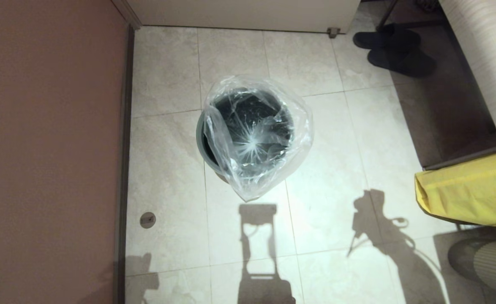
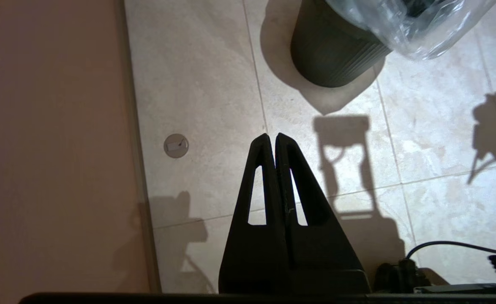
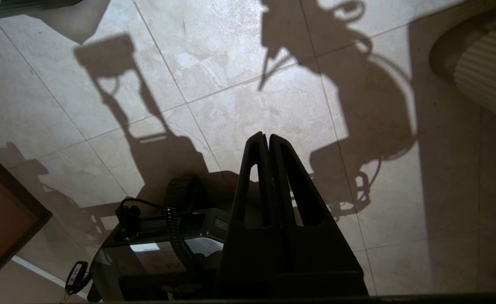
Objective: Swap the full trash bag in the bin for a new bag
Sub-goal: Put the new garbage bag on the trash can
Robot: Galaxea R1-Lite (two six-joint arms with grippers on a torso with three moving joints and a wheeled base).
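The bin stands on the tiled floor in the head view, its dark ribbed wall also showing in the left wrist view. The new bag, clear and crinkly with a star-gathered seal, lies loosely over and inside the bin's mouth, one corner hanging past the near rim. My left gripper is shut on nothing, held over bare floor well short of the bin. My right gripper is shut and empty too, over floor tiles to the right. Neither arm shows in the head view, only their shadows.
A brown wall runs along the left, with a small round floor fitting near it. A yellow sack sits at the right edge, dark slippers at the back right, and a ribbed round object at the lower right.
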